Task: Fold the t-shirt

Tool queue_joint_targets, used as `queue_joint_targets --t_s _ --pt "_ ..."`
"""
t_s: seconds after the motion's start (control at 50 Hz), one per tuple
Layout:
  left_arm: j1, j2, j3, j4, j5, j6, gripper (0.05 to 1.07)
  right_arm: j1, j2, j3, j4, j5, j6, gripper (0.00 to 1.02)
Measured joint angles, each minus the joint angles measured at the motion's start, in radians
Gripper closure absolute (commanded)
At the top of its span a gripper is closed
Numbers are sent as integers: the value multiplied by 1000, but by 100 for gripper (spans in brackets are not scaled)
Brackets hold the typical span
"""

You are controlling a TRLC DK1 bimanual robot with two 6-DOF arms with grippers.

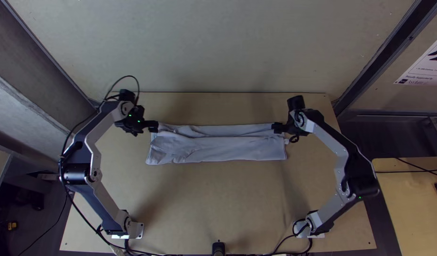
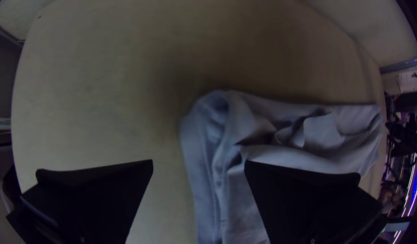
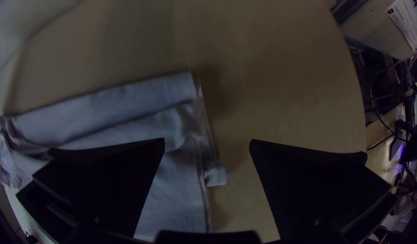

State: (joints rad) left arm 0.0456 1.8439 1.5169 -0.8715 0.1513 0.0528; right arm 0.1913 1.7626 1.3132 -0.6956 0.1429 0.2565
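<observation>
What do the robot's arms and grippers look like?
Both arms have silver-grey links with black joints and dark housings, mounted on pale brackets. Black cable runs along the left arm and loops above its wrist; small green lights show on both the left and right arm. The left gripper and right gripper each have two wide, flat black fingers with angular, tapering edges.
</observation>
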Motion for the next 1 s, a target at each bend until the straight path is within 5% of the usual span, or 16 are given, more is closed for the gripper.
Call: queue_joint_targets --t_s 0.56,1.0 --pt "281 -58 -121 -157 518 62 9 -24 -243 -49 0 0 24 6" --pt "299 122 -126 -171 680 129 9 -13 -270 -56 -19 0 24 6"
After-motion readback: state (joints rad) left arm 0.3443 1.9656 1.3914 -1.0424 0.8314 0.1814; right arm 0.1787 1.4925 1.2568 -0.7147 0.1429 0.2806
